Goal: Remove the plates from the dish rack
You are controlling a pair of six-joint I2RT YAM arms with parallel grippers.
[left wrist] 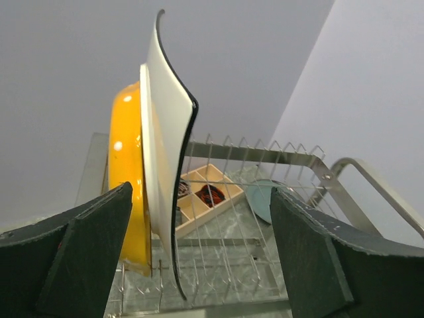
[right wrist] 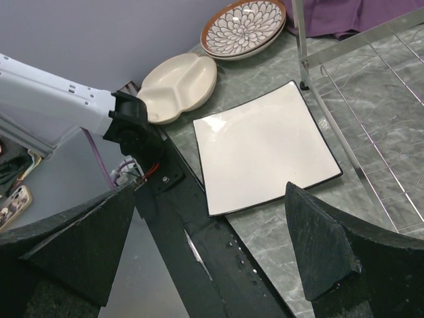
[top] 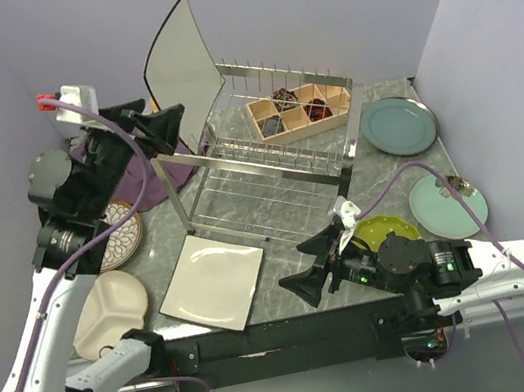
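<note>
The silver dish rack [top: 266,160] stands mid-table. One large cream square plate [top: 181,68] [left wrist: 165,146] stands upright in its back-left corner, with a yellow-orange round plate [left wrist: 124,179] right behind it. My left gripper [top: 172,130] [left wrist: 202,255] is open, and both plates' edges lie between its jaws, nearer the left finger. A second square plate [top: 214,284] [right wrist: 265,142] lies flat in front of the rack. My right gripper [top: 295,267] [right wrist: 209,245] hangs open and empty over the near table edge beside it.
Plates on the table: brown-rimmed patterned [top: 118,231] [right wrist: 244,26], cream divided [top: 109,309] [right wrist: 179,83], yellow-green [top: 387,229], mint [top: 447,206], teal-grey [top: 398,124]. A wooden compartment box [top: 299,108] [left wrist: 199,195] sits behind the rack. Purple cloth [top: 133,183] lies at the left.
</note>
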